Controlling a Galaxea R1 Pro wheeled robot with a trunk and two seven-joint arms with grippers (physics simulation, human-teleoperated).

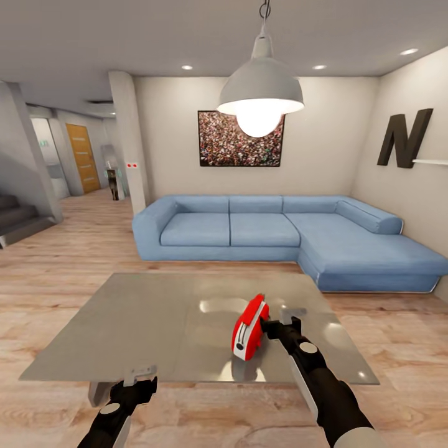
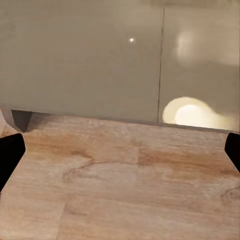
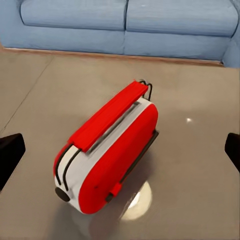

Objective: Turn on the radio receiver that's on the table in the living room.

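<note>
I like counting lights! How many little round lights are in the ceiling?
3. One ceiling light left of the hanging lamp, one just right of it, one far right. The lamp may hide more.

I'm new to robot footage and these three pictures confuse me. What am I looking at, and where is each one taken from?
These are simulator renders from a wheeled robot with two arms. The big picture comes from its head camera, looking over a low grey coffee table toward a blue sofa. On the table stands a small red and white radio receiver. The right pincer sits just beside the radio, fingers spread, holding nothing. The left pincer hangs at the table's near edge, also open and empty. The other two pictures come from cameras near each pincer: the right one looks down at the radio, the left one at the table's edge and the wood floor.
</note>
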